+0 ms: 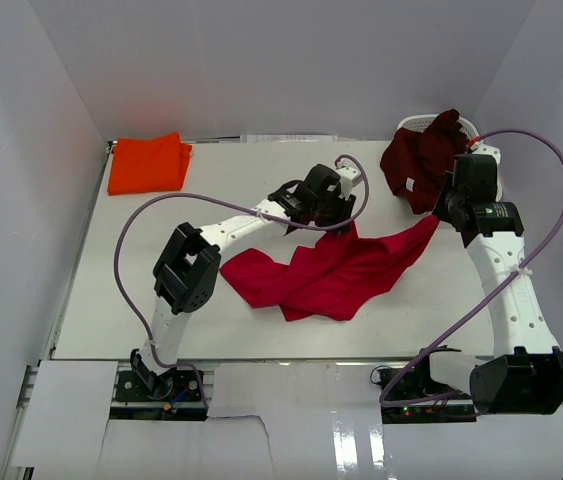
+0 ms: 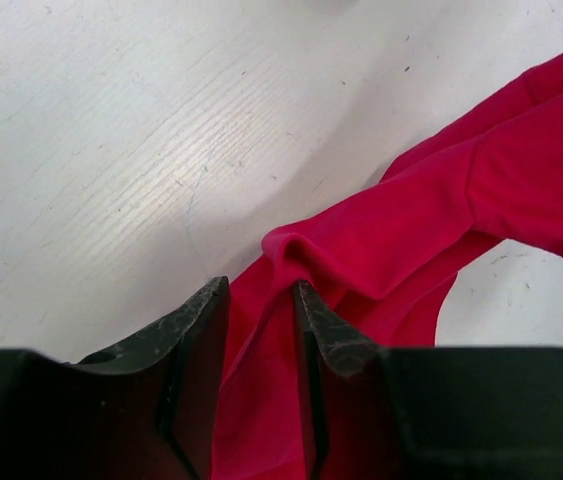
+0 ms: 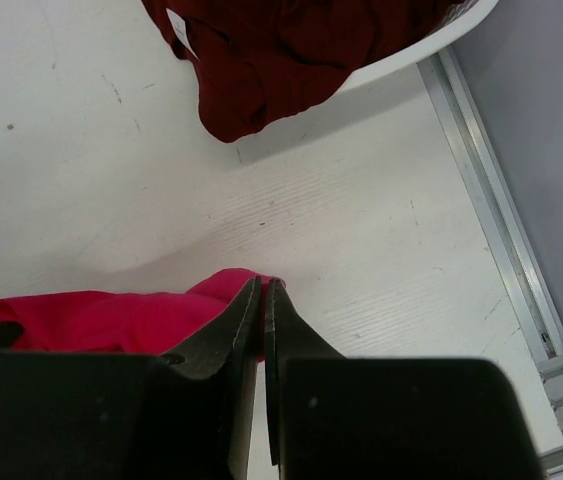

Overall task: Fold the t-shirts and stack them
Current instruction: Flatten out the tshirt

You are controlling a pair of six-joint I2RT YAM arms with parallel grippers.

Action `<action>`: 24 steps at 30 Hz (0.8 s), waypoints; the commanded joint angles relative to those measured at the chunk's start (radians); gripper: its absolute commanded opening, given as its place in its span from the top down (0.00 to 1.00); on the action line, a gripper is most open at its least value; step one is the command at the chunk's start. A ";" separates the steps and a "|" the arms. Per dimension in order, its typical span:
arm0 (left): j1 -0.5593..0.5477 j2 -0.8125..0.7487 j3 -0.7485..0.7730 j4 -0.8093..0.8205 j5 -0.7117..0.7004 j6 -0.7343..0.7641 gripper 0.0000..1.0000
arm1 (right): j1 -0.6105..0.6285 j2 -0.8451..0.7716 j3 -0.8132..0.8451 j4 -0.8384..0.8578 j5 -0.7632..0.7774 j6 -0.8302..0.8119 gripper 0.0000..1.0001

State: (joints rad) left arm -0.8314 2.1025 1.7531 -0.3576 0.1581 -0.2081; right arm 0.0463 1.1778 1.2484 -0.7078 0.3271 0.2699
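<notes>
The crimson red t-shirt [image 1: 331, 275] is lying rumpled and unfolded across the middle of the tabletop [image 1: 161, 290]. One end is stretching toward the right, where the right pincer [image 3: 262, 285] is clamping a corner of it. A fold at its far edge is sitting between the parted fingers of the left pincer [image 2: 259, 300]. The vivid orange t-shirt [image 1: 147, 164] is resting folded flat at the far left corner. The dark maroon t-shirt [image 1: 421, 160], showing a small white tag [image 1: 412, 185], is lying bunched at the far right, spilling over the rim of the white basket [image 1: 413, 123].
</notes>
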 commanded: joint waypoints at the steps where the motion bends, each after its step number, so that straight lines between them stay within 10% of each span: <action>1: 0.018 -0.044 0.055 0.031 0.004 0.006 0.57 | -0.005 -0.023 0.002 0.025 -0.005 0.006 0.92; 11: 0.469 -0.229 -0.280 0.339 0.852 -0.064 0.27 | -0.005 -0.017 0.011 0.025 -0.068 -0.001 0.92; 24: 0.526 0.047 0.009 -0.145 1.055 0.331 0.39 | -0.006 -0.014 0.020 0.024 -0.109 -0.009 0.92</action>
State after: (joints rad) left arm -0.3058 2.1250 1.7321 -0.3752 1.1122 0.0162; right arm 0.0460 1.1774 1.2469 -0.7078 0.2317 0.2661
